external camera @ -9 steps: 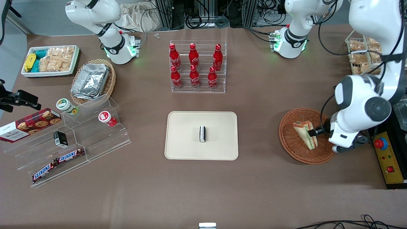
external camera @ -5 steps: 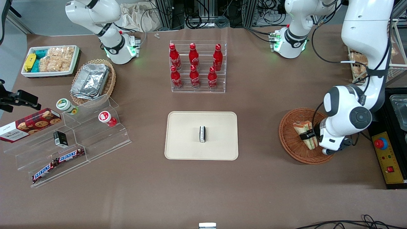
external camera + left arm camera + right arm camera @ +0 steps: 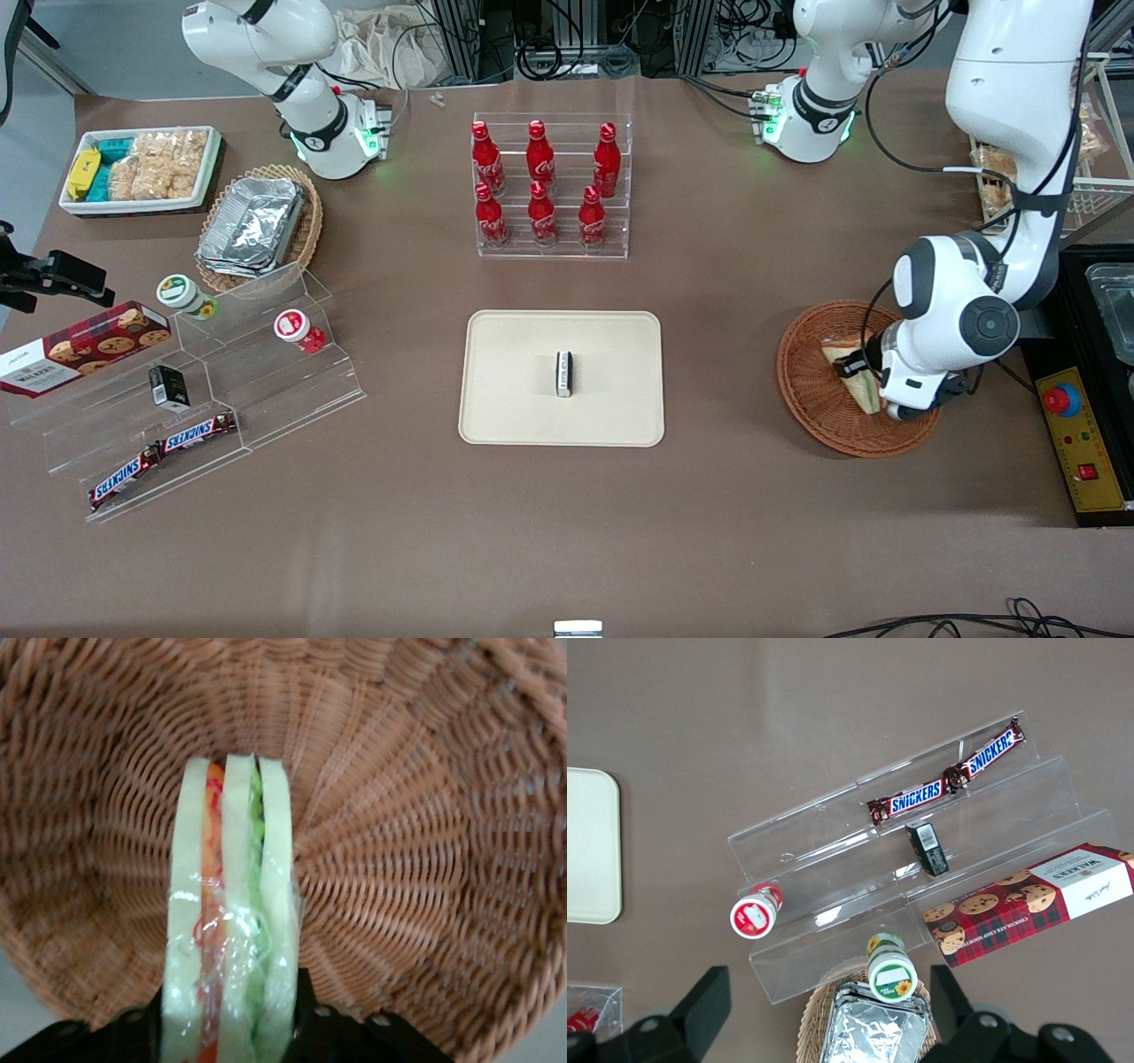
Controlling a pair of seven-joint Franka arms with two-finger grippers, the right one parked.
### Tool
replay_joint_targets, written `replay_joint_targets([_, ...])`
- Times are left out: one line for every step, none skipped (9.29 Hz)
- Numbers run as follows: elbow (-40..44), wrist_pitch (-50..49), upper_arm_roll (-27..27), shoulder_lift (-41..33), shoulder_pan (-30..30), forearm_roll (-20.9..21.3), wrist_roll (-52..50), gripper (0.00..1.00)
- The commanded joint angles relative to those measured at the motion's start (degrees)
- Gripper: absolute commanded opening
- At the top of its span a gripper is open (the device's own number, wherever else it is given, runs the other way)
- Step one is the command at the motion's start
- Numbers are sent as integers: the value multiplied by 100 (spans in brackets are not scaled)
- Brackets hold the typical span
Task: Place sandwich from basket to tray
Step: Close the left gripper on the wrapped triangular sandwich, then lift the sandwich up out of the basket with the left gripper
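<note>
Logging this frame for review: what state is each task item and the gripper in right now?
sandwich: wrapped, on edge in the basket, between the gripper's fingers.
basket: on the table, holding the sandwich.
tray: flat on the table, one small dark item on it, no sandwich yet.
gripper: in the basket, shut on the sandwich.

On the bench [image 3: 726,496] stand six red bottles [image 3: 539,184] in one clear rack [image 3: 620,190]. There are two wicker baskets: one reddish-brown basket [image 3: 811,403] with one sandwich [image 3: 848,372], one tan basket [image 3: 306,235] with foil containers [image 3: 252,226]. One cream tray [image 3: 514,390] carries one small dark object [image 3: 563,373]. Two Snickers bars [image 3: 159,450], two small round tubs [image 3: 182,293], one cookie box [image 3: 80,347] and one white bin [image 3: 142,206] are also present. One tool [image 3: 226,1032] is at the sandwich.
</note>
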Motion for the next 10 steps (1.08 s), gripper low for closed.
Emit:
replay_joint_targets([439,-1058,-198,-465,-33,-25,-87,0])
replay_joint_targets([903,-1777,-312,-571,-33,-43,-96,0])
replay_joint_targets([1535,-2515,-461,-589,-33,-52,-105,0])
replay_joint_targets([2193,-3227,-533,-589,-33,-60,-96,0])
replay_joint_targets([2722,-3765,-620,-589,-33,-43,-53,0])
replay_joint_targets([3136,-4066,-786,-598,-33,-43,-26,0])
replay_joint_targets([3323,-4139,-1058,-633,-33,35,-17,0])
replay_joint_targets([3395,-4122,-1356,-668,-33,54,18,0])
replay_joint_targets([3404,-4000,-1760,-625,-50,71,18,0])
replay_joint_targets([3413,-3808,-2190,-520,-164,280,9,0])
